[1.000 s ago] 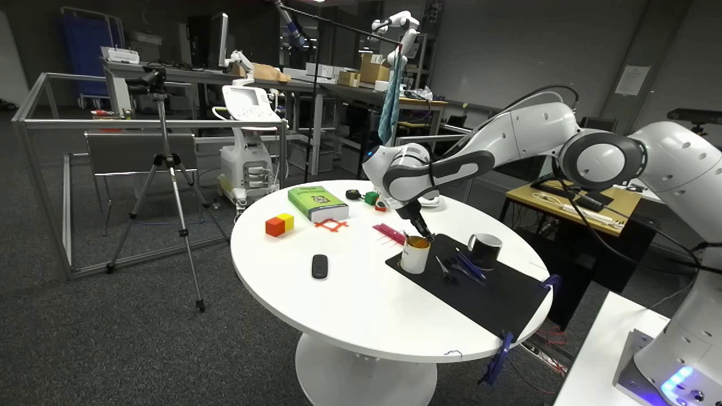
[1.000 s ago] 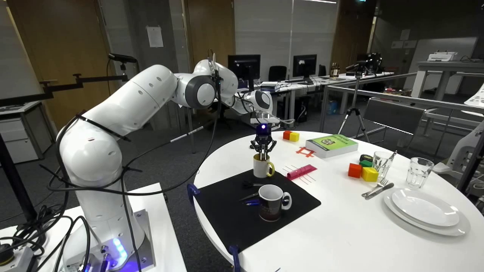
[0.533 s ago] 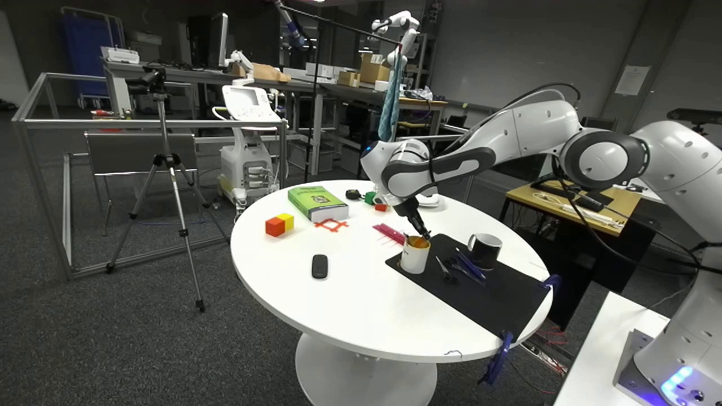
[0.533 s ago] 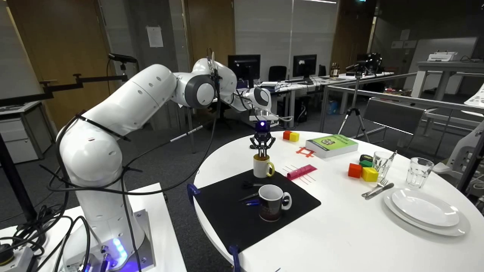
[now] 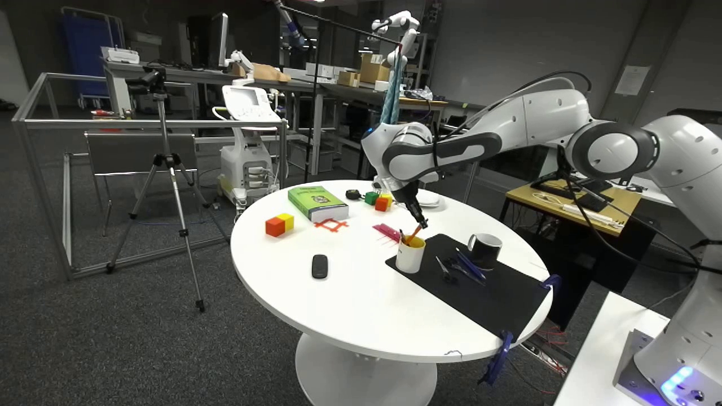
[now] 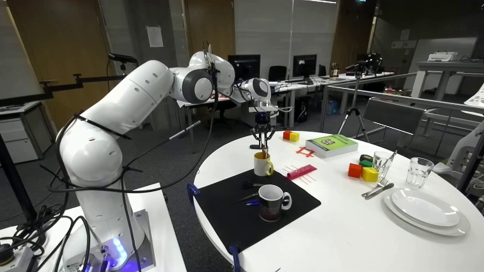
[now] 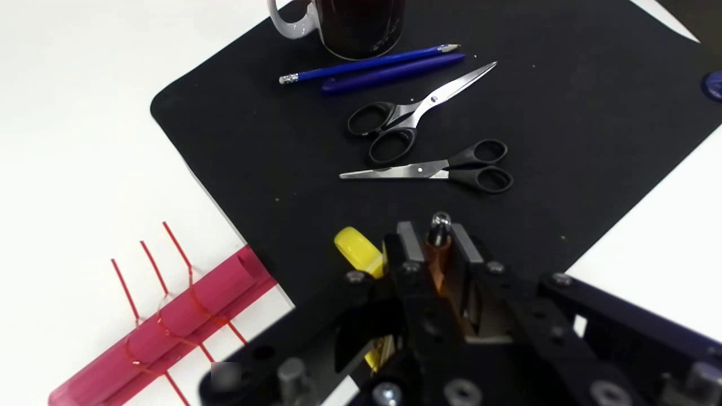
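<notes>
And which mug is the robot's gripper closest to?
The yellow-handled white mug, just below the gripper; the white-handled dark mug stands farther off.

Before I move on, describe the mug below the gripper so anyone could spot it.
On the round white table lies a black mat. Near one corner, just below the gripper, is a white mug. Its yellow handle sets it apart from the white-handled dark mug on that mat.

Pen (image 5: 414, 233) partly in cup (image 5: 409, 259), scissors (image 7: 433, 168) and mug (image 6: 270, 208) on mat (image 6: 227, 211)
</notes>
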Robot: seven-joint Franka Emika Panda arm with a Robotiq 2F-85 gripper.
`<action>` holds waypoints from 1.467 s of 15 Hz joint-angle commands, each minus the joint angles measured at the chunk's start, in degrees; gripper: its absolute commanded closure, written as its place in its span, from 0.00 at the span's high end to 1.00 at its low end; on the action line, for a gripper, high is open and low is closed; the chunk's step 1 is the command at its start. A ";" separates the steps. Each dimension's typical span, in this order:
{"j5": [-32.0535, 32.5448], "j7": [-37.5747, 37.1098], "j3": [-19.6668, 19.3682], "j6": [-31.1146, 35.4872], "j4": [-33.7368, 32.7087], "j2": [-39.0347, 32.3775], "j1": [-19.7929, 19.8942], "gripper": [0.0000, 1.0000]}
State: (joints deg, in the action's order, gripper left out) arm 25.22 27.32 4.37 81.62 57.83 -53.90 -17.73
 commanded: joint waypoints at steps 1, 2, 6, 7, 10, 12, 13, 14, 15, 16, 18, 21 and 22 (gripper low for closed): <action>-2.84 -0.24 0.63 -2.67 0.43 4.26 1.52 0.04; -3.58 -0.15 0.63 -2.86 0.41 4.94 2.00 0.04; -6.67 -0.02 0.44 -3.89 0.20 7.53 4.21 0.04; -7.30 -0.11 0.38 -3.76 0.36 8.18 4.76 0.04; -9.00 -0.36 0.32 -3.05 1.12 9.68 6.37 0.04; -10.27 -2.26 0.31 -0.79 2.94 10.92 7.23 0.04; -10.84 -3.70 0.26 0.90 4.23 11.68 7.52 0.04; -11.40 -5.73 0.20 3.28 5.81 12.39 7.80 0.04; -11.81 -7.23 0.19 5.21 7.10 12.97 8.02 0.04; -12.23 -8.77 0.14 7.41 8.42 13.45 8.26 0.04; -12.79 -11.95 -0.05 11.92 11.64 14.79 8.78 0.04; -12.64 -17.03 -0.45 19.49 17.27 16.97 9.50 0.04; -12.64 -18.50 -0.65 21.66 18.90 17.53 9.64 0.04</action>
State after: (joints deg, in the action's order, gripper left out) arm 13.85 13.14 4.06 96.47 67.08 -42.34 -9.30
